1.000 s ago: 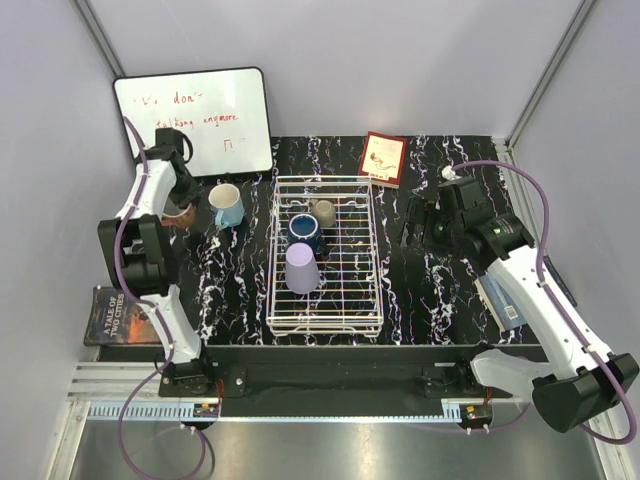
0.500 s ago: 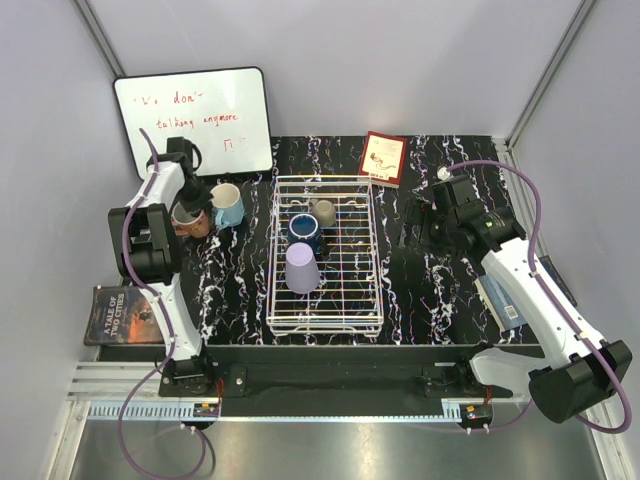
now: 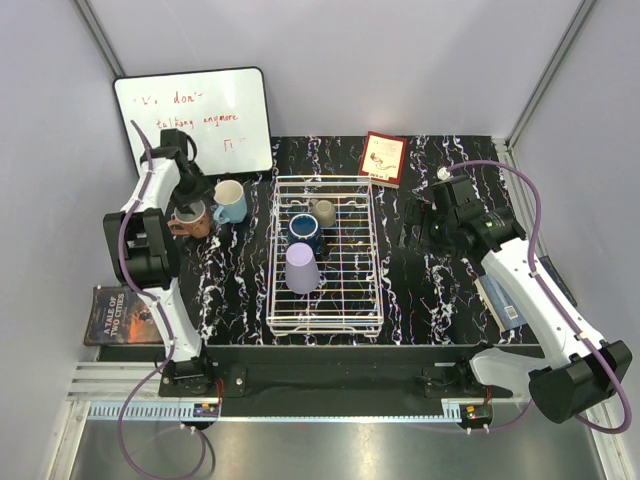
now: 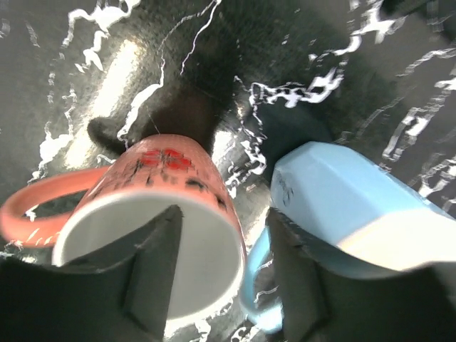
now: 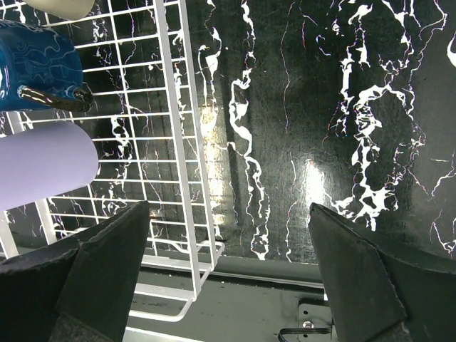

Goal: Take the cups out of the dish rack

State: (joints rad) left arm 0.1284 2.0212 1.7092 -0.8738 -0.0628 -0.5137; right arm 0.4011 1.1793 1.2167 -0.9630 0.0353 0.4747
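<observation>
**Salmon-terracotta ceramic mug** [image 4: 178, 171]: upright on the black marbled tabletop [image 3: 430, 290], left of the white wire-grid dish rack [image 3: 330, 300] and just beside the light blue mug [image 3: 229, 203].

**Left gripper** [image 4: 224, 235]: jaws parted astride the salmon mug's rim, one finger inside and one outside, not pinching.

**Right gripper** [image 5: 228, 214]: jaws wide, empty, over the tabletop right of the rack.

**In the rack:** lavender tumbler [image 3: 302, 268], dark blue mug [image 3: 303, 230], grey-beige cup [image 3: 323, 211].

**Step, as judged:** set-down of the second cup.

**Next:** lift the left gripper straight clear without tipping either mug, then reach for a cup in the rack.
</observation>
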